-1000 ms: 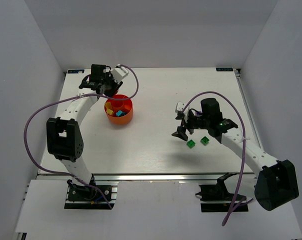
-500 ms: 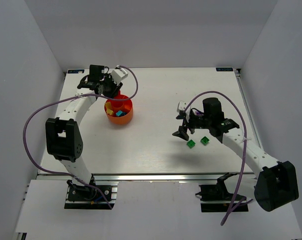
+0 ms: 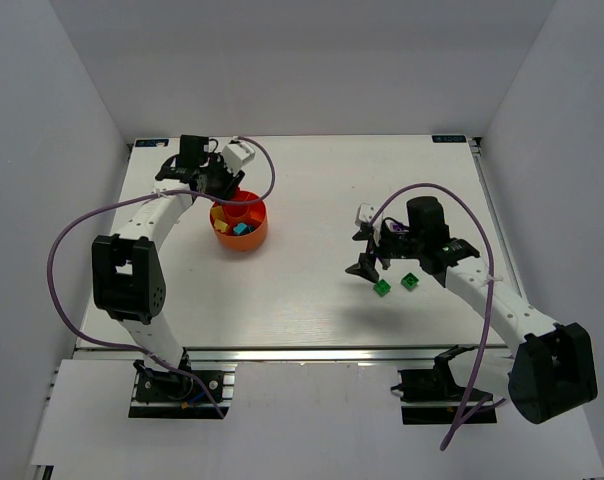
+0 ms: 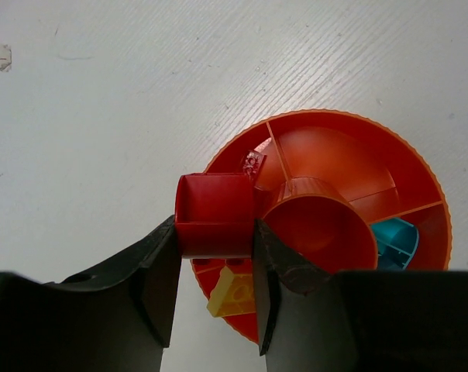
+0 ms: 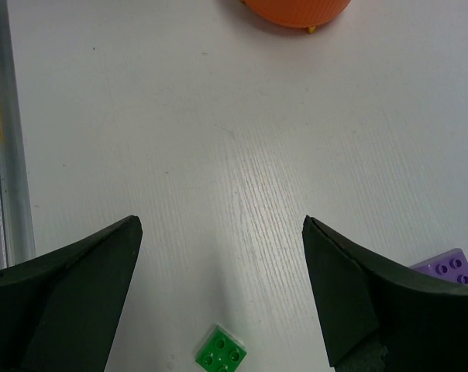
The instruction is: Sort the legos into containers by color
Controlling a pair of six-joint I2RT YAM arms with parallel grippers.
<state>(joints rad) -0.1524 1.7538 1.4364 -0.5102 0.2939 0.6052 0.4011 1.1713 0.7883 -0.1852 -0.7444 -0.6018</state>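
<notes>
Purple lego (image 5: 447,271) half hidden behind right end effector (image 5: 221,223).

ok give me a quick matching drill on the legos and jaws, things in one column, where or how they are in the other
1 red lego
2 teal lego
3 green lego
4 right jaws

a wide open, empty
b in a wedge of the orange dish
c on the table
d clamped in the left jaws

Pairs: 1-d, 2-b, 3-c, 4-a
</notes>
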